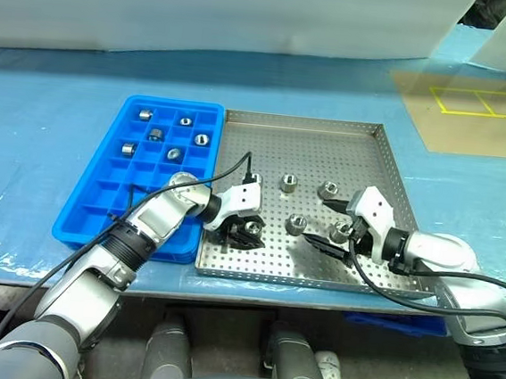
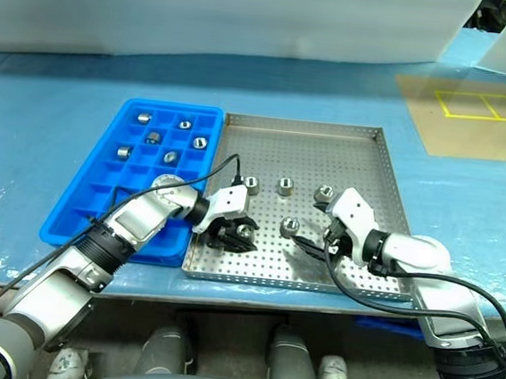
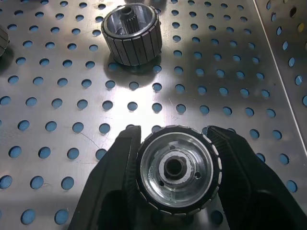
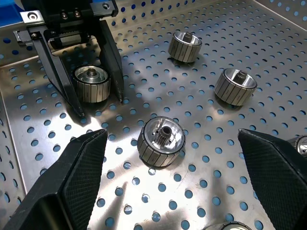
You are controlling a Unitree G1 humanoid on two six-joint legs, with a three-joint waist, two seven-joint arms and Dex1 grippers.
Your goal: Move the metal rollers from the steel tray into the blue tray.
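I have the left gripper [image 3: 175, 179] down on the steel tray [image 1: 330, 130], near its front-left corner, with both black fingers pressed against the sides of 1 metal roller [image 3: 176, 170]. The roller sits upright between the fingers, its dark central hole facing the wrist camera, and its base looks to rest on the perforated floor. From the right wrist view I see the same grip from the other side: the left fingers [image 4: 60, 79] straddle the roller, 1 on each flank.

The right gripper [image 4: 172, 177] hangs over the front-right part of the steel tray with its fingers spread wide and nothing between them. A loose roller [image 4: 161, 141] lies on the tray floor ahead of those open fingers, roughly centred between them but touching neither.

I count 5 more loose rollers on the steel tray in the head view: 1 near the middle [image 1: 288, 183], 1 just left of it, 1 just right of it [image 1: 328, 190], and 2 closer to the front [image 1: 296, 223], 1 of which is the one ahead of the right gripper.

The blue tray [image 1: 99, 202] sits touching the steel tray's left edge. 6 rollers [image 1: 156, 134] already occupy separate compartments in its far rows; the near rows are bare.
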